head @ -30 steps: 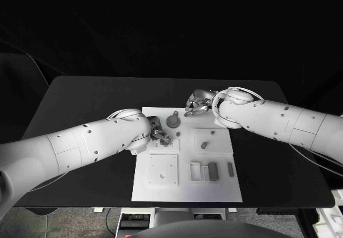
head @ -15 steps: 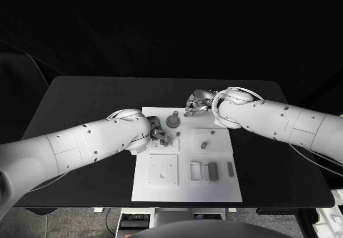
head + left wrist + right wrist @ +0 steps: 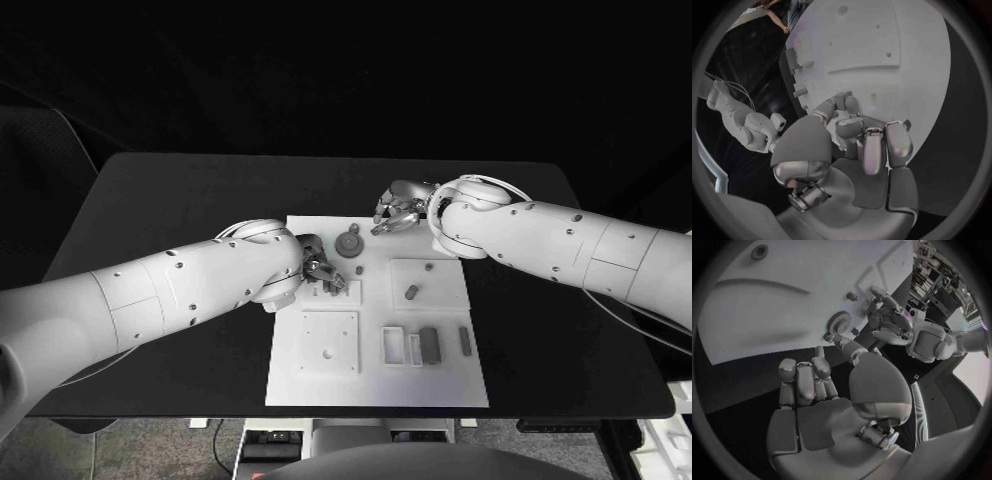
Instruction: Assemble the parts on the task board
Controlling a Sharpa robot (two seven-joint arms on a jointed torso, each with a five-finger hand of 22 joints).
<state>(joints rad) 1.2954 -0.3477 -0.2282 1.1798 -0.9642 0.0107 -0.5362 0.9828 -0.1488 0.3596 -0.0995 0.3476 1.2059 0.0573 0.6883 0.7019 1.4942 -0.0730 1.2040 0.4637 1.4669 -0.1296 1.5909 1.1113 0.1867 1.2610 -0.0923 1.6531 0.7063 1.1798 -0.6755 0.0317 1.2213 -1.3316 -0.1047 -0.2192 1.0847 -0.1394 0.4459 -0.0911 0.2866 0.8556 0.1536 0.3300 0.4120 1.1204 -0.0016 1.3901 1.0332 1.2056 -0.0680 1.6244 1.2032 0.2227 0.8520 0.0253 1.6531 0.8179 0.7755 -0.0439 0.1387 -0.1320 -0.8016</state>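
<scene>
Black table bearing white rectangular task board; left hand fingers curled, contents indiscernible; right hand curled in, holding nothing, beside grey toothed gear

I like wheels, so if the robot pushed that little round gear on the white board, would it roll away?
Probably not. The gear lies flat on the task board, so a push would likely slide it. It looks stiff and small, so likely light. Its toothed rim could give fingers some grip. The right hand is near it.

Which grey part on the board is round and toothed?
The gear at the board's far edge, between both hands; the other grey parts are small pegs or straight bars.
</scene>
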